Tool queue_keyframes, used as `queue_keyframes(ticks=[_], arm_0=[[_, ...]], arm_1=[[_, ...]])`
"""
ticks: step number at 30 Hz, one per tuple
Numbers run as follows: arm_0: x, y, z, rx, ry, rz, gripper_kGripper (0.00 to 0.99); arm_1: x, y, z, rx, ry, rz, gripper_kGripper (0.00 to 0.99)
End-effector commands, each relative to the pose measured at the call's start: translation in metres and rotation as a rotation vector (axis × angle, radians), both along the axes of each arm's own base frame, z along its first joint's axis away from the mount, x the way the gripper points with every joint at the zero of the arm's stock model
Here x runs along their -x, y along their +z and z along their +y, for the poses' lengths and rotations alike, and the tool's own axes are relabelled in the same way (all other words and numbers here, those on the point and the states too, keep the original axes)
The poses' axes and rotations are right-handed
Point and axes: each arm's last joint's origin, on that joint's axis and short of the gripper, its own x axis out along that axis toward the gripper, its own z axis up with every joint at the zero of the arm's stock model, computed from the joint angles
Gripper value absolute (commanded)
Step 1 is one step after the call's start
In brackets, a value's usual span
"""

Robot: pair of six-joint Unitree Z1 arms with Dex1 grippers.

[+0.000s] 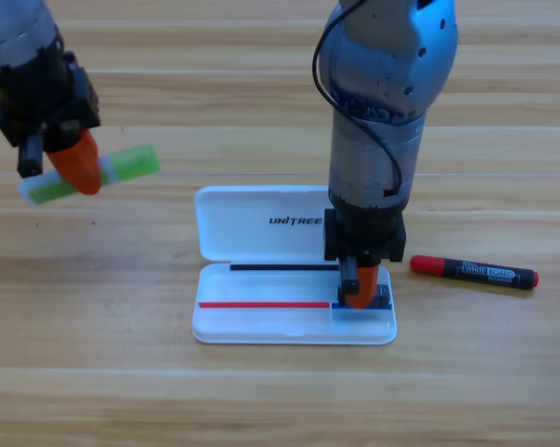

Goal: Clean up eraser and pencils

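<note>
Wooden table (261, 410) seen from above: the left gripper (70, 163) at ten o'clock is clamped on the green pencil (130, 164), lifted clear. The right gripper (361, 289) holds the eraser (382, 296) just above the case (261, 321), at its four-o'clock compartment. At three o'clock the marker (475, 272) lies untouched, so nothing looks released yet.
</note>
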Motion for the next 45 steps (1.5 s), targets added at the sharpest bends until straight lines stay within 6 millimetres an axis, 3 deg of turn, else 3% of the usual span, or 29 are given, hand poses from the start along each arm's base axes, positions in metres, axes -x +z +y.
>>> queue_keyframes(ticks=[1, 3, 5, 10, 14, 19, 23, 26, 32, 38, 45], arm_0=[[0.006, -0.014, -0.015, -0.040, -0.043, 0.041, 0.000], [0.007, -0.016, -0.015, -0.042, -0.045, 0.044, 0.000], [0.007, -0.018, -0.014, -0.049, -0.046, 0.049, 0.000], [0.007, -0.020, -0.014, -0.056, -0.046, 0.053, 0.000], [0.006, -0.021, -0.015, -0.055, -0.046, 0.056, 0.000], [0.007, -0.032, -0.031, -0.055, -0.088, 0.075, 0.000], [0.012, -0.051, -0.061, -0.073, -0.157, 0.098, 0.000], [0.017, -0.069, -0.087, -0.091, -0.219, 0.115, 0.000], [0.028, -0.102, -0.137, -0.126, -0.306, 0.129, 0.000], [0.029, -0.124, -0.167, -0.137, -0.329, 0.140, 0.000], [0.026, -0.137, -0.176, -0.143, -0.326, 0.146, 0.000]], arm_1=[[0.001, -0.031, 0.012, 0.053, 0.031, 0.004, 0.345], [0.001, -0.031, 0.012, 0.058, 0.030, 0.002, 0.617], [0.001, -0.030, 0.011, 0.059, 0.030, 0.001, 0.769], [0.003, -0.021, 0.009, 0.044, 0.030, -0.007, 0.815], [0.013, 0.014, -0.003, -0.016, 0.029, -0.027, 0.854], [0.045, 0.082, -0.041, -0.108, 0.033, -0.068, 0.865], [0.064, 0.100, -0.079, -0.104, 0.011, -0.068, 0.881], [0.054, 0.087, -0.105, -0.036, -0.042, -0.061, 0.888], [0.006, 0.029, -0.132, 0.043, -0.120, -0.049, 0.890], [-0.028, -0.006, -0.134, 0.056, -0.137, -0.057, 0.890], [-0.049, -0.030, -0.131, 0.075, -0.140, -0.038, 0.890]])
